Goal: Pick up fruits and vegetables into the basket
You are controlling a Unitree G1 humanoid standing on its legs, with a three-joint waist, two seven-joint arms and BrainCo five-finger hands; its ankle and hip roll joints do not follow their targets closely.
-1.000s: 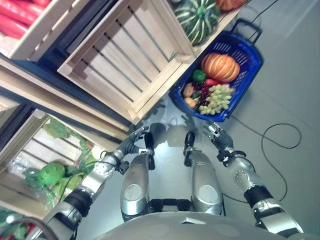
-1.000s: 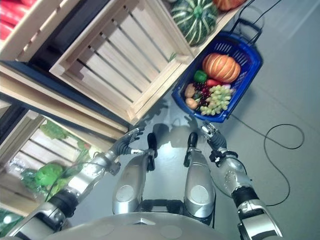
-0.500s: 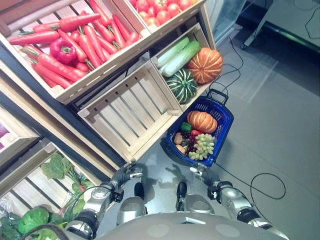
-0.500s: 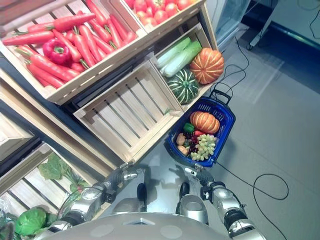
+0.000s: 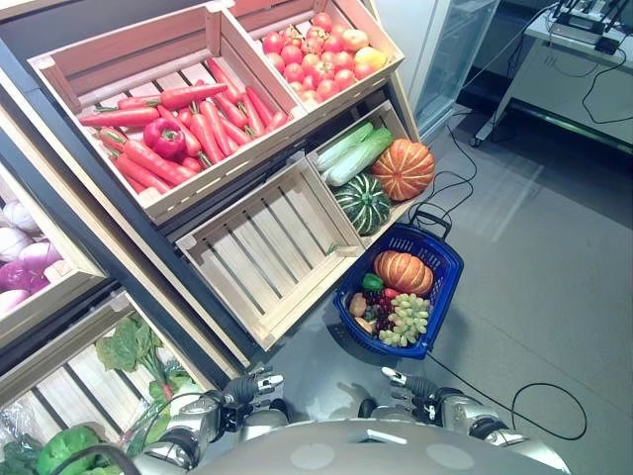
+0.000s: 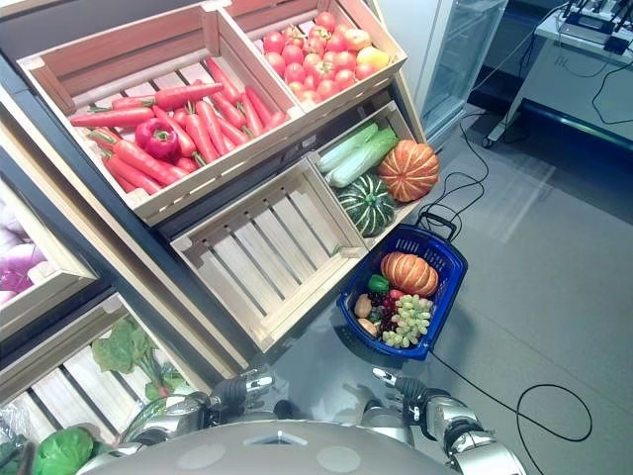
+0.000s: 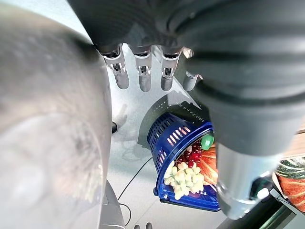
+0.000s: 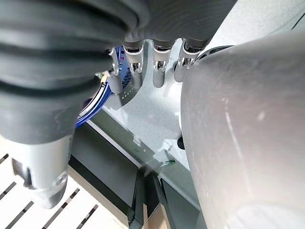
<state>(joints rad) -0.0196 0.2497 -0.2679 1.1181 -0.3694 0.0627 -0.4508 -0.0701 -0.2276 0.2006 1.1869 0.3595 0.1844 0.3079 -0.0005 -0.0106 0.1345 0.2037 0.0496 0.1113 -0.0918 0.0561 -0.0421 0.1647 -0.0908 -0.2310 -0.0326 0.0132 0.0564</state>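
Several items already lie in the blue basket (image 5: 442, 260) on the floor below the crates: an orange pumpkin (image 5: 402, 270), green grapes (image 5: 408, 320), dark red grapes (image 5: 380, 310), a green pepper (image 5: 371, 282) and some brownish pieces I cannot identify. Both hands hang low, well short of the basket, and hold nothing. The left hand (image 5: 247, 388) has its fingers (image 7: 142, 75) straight and relaxed, slightly spread; the right hand (image 5: 413, 386) has its fingers (image 8: 158, 70) the same, side by side and empty. Much produce sits on the shelves: carrots (image 5: 203, 127) with a red pepper (image 5: 163, 139), tomatoes (image 5: 316, 56), a second pumpkin (image 5: 403, 169), a striped green squash (image 5: 363, 202), greens (image 5: 127, 346). By my reading the task is partly done, with no pick under way and the basket filling up
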